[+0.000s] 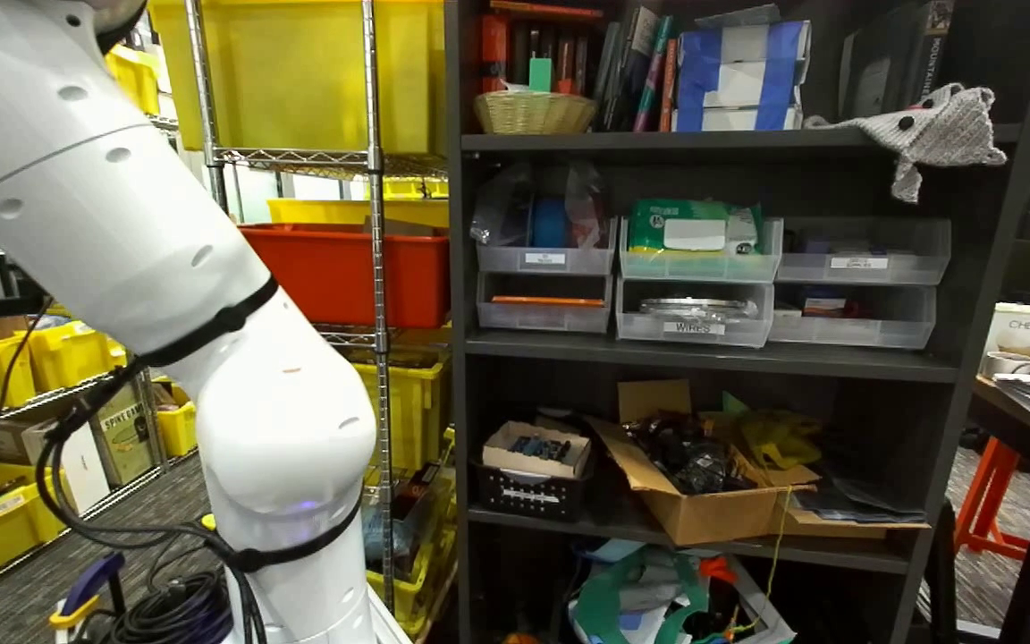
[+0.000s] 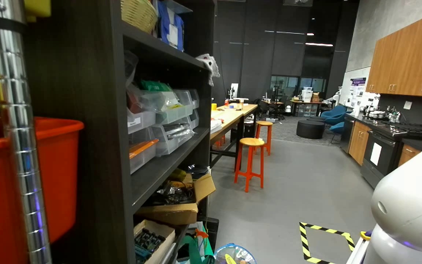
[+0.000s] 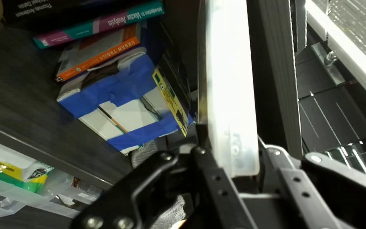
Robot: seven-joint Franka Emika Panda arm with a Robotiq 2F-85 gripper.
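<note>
Though glary, case (image 3: 233,95) btwn fingers (image 3: 219,185)

In the wrist view, a container (image 3: 230,86) lies in the claw (image 3: 232,141), right of shelved books (image 3: 98,57).

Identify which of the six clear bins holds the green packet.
The upper middle bin, directly above the bin labelled WIRES; a green packet shows there, in none of the others.

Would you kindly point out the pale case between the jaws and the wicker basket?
Pale case (image 3: 231,89): in the wrist view, on its long bright face.
Wicker basket (image 1: 536,114): in an exterior view, on its front wall.
</note>
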